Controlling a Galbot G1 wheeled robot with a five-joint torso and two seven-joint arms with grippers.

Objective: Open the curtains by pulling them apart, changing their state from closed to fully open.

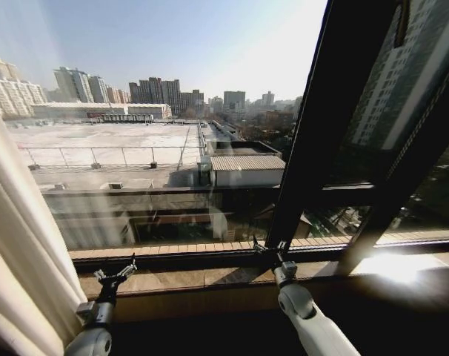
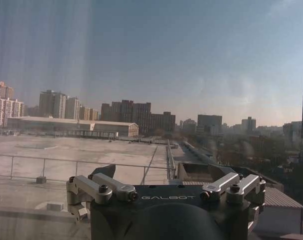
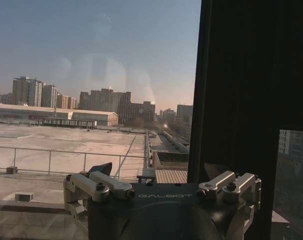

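One pleated white curtain [image 1: 21,245] hangs bunched left; both pincers spread, empty.

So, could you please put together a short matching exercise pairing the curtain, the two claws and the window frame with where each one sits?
Things:
1. curtain
2. left claw
3. right claw
4. black window frame

Places:
A. at the foot of the black upright, by the sill
B. gathered at the far left edge of the head view
C. slanting up through the right half of the head view
D. low over the sill, just right of the bunched fabric

Pairs: 1-B, 2-D, 3-A, 4-C
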